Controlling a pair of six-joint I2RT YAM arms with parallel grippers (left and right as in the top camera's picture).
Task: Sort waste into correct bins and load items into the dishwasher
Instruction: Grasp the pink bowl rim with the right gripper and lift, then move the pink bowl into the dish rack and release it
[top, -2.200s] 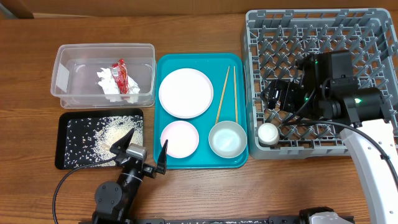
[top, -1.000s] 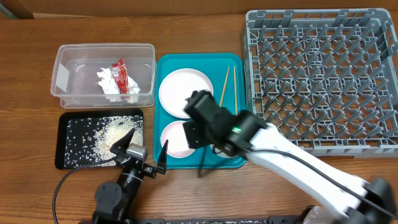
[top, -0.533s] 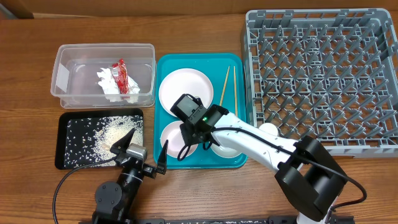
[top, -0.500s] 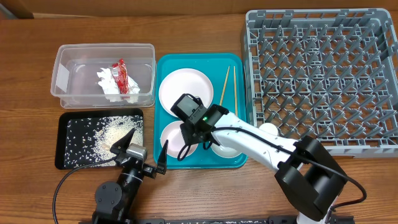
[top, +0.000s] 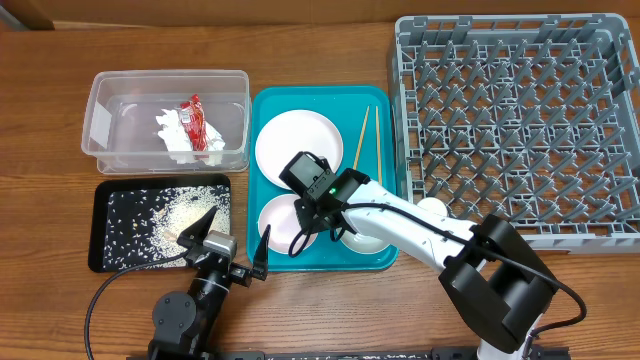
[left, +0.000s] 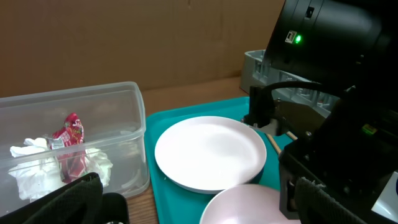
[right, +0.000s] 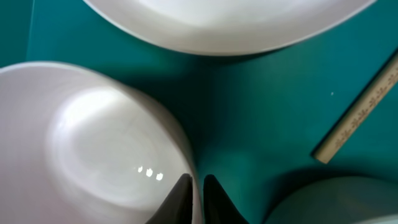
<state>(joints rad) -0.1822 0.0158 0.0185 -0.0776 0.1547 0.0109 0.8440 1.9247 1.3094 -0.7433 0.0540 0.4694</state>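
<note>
On the teal tray (top: 385, 150) my right gripper (top: 314, 216) is shut on the right rim of the small pink-backed bowl (top: 280, 222). Its two fingertips (right: 196, 190) pinch that rim, one inside the bowl (right: 93, 149) and one outside. The white plate (top: 295, 145) lies behind it, the silvery bowl (top: 368, 238) to its right, half hidden by the arm. Chopsticks (top: 359, 140) lie beside the plate. A white cup (top: 431, 207) stands in the grey dishwasher rack (top: 520, 120). My left gripper (top: 228, 232) rests open at the table's front edge.
The clear tub (top: 110, 125) holds the red wrapper (top: 196, 120) and white tissue (top: 172, 130). The black tray (top: 115, 200) carries scattered rice. In the left wrist view the plate (left: 210, 151) and tub (left: 112, 124) lie ahead, with the right arm (left: 329, 81) close on the right.
The right arm has settled over the small bowl and its jaws have shut on the rim. The left arm has not moved.
</note>
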